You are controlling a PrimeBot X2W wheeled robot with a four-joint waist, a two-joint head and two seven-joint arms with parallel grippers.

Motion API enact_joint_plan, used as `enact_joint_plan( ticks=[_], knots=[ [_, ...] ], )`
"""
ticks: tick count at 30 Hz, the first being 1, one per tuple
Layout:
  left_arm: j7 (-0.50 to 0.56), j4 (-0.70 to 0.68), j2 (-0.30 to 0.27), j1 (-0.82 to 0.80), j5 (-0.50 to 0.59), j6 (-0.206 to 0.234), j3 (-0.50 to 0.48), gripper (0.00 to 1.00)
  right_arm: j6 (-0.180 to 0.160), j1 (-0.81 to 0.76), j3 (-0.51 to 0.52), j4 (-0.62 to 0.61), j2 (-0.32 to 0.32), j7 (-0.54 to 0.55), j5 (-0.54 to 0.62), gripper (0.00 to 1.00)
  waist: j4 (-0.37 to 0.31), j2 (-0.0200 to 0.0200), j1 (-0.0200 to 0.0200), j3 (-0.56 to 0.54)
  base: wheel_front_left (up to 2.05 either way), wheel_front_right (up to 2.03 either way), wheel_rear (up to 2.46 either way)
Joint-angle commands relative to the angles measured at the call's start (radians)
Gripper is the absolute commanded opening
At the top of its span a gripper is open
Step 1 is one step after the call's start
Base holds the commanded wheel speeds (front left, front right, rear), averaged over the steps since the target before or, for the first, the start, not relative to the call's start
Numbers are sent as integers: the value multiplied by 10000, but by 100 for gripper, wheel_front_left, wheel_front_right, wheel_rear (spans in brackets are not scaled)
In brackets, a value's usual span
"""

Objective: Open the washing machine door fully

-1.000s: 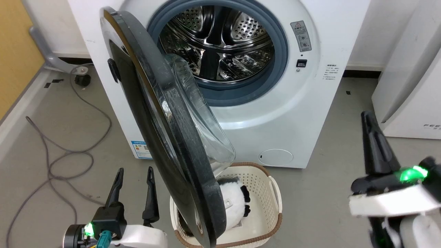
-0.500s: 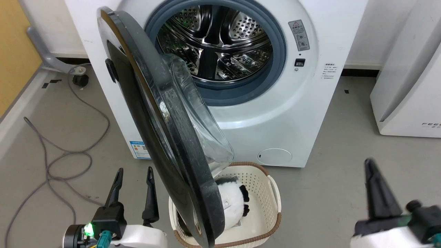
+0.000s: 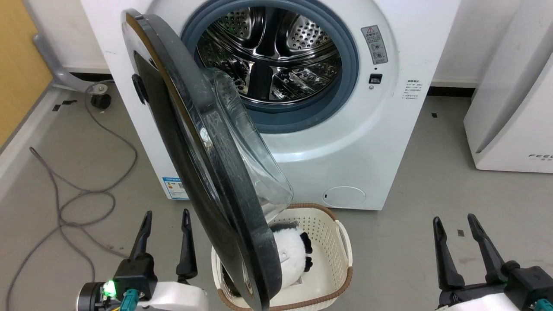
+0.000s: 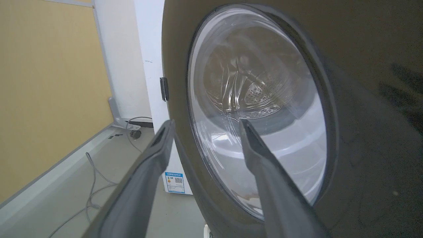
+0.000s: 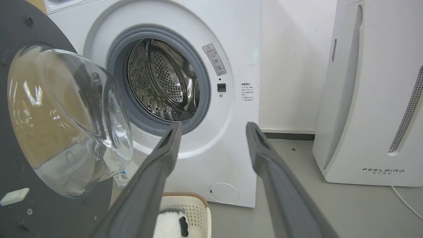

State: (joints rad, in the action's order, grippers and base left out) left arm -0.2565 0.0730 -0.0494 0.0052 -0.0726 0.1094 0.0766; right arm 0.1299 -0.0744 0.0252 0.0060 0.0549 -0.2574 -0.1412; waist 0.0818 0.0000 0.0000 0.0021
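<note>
Evidently, the washing machine door (image 3: 244, 224) was found swung out about halfway, edge-on toward the robot and hinged at the left of the washing machine (image 3: 345, 142). Both claws were held wide apart and nothing was gripped. The left gripper (image 3: 167, 213) was poised beside the door's glossy outer face, and the right gripper (image 3: 454, 218) was well apart from it, over bare floor (image 3: 410, 242).

A push from the left side would likely swing the door shut (the wrong way), and a shove on the bulging glass bowl (image 3: 255, 164) could be expected to slip. The door's lower edge was seen over a cream basket (image 3: 343, 242) holding a plush toy (image 3: 293, 255), which might be knocked.

The grey floor was crossed by a loose cable (image 3: 86, 190) at the left. A yellow wall (image 3: 17, 65) and a white appliance (image 3: 510, 129) were noted at the sides.
</note>
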Motion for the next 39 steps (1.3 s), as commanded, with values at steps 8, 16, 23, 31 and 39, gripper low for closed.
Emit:
enact_joint_plan(
  ticks=[8,16,23,31,39],
  knots=[
    [-53,-417,-9,-172,146,10,-388,0,8,-70,89,32,-46,-43,23,100,70,0,0,-44,0,0,0],
    [-53,-1876,-24,-942,344,-174,-880,0,8,-80,105,14,-46,-43,49,100,89,0,0,-94,0,0,0],
    [-53,-3627,-16,-1687,196,-541,-496,0,8,-105,104,29,-47,-43,88,100,66,0,0,-145,0,0,0],
    [-53,-4986,-11,-2316,166,-912,1032,0,8,-133,53,79,-47,-43,81,100,47,0,0,-254,0,0,0],
    [-53,-5379,-10,-2482,579,-1163,2725,0,8,-205,1,136,-47,-43,65,100,43,0,0,-374,0,0,0]
  ],
)
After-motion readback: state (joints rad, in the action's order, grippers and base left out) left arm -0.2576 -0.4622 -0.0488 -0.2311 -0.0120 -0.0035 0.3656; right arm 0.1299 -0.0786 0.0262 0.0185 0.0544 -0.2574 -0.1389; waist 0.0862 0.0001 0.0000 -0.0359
